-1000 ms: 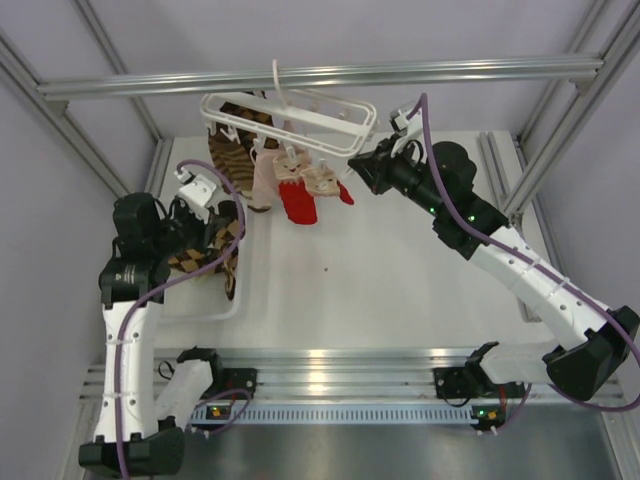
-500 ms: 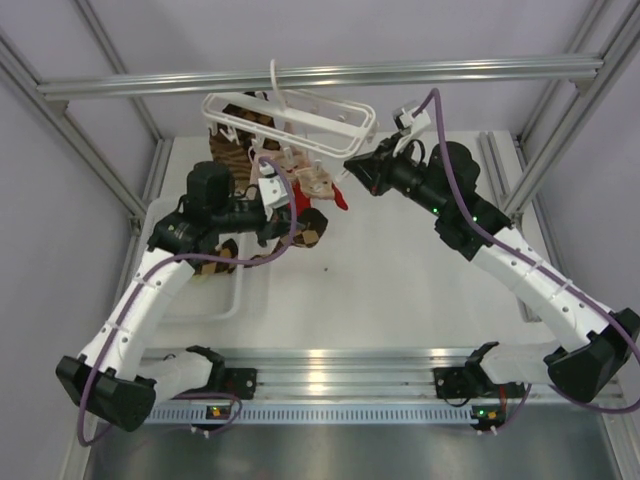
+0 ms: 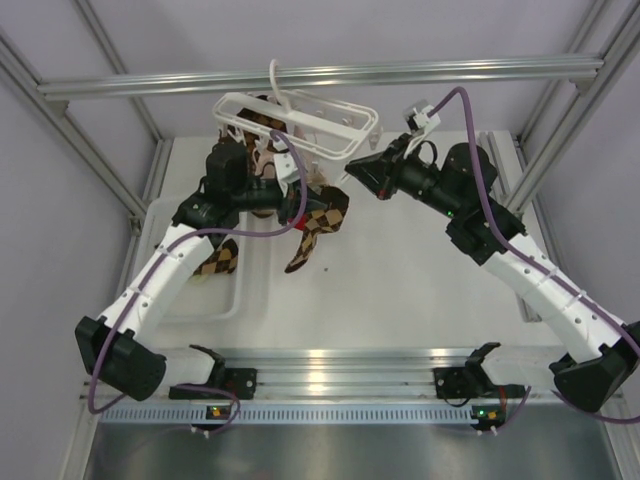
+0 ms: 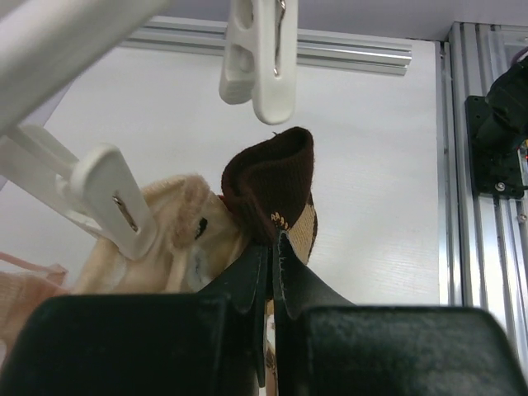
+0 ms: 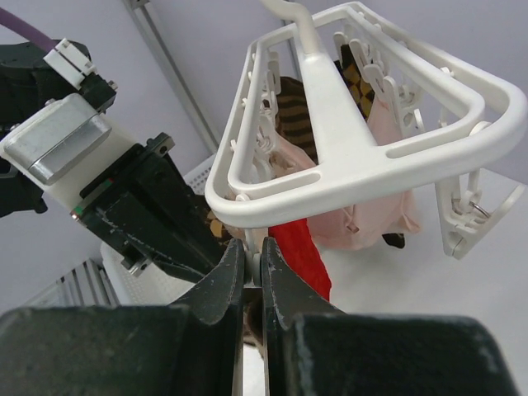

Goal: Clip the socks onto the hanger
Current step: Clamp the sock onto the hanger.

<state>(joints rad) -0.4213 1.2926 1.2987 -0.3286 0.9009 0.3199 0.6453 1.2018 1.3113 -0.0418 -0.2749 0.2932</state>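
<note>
The white hanger (image 3: 300, 118) hangs from the top bar, with a checked sock (image 3: 250, 125), a pale pink sock and a red sock clipped on it. My left gripper (image 3: 300, 213) is shut on the dark brown cuff of another checked sock (image 3: 320, 222), held up under the hanger. In the left wrist view the cuff (image 4: 276, 177) sits just below a free white clip (image 4: 260, 58), with my gripper (image 4: 273, 243) beneath it. My right gripper (image 3: 352, 170) is shut on a hanger clip (image 5: 252, 268) under the frame (image 5: 355, 165); in its wrist view the gripper (image 5: 252, 247) sits just below the frame's near edge.
A white tray (image 3: 235, 300) at the left holds one more checked sock (image 3: 215, 260). The red sock (image 5: 301, 256) and the pale pink sock (image 5: 379, 214) hang beside my right gripper. A second clip (image 4: 111, 198) and a cream sock (image 4: 177, 239) hang left of my left gripper.
My left arm has swung from the tray up and right to under the hanger, carrying the checked sock. My right gripper has shifted slightly up at the hanger's clip.
</note>
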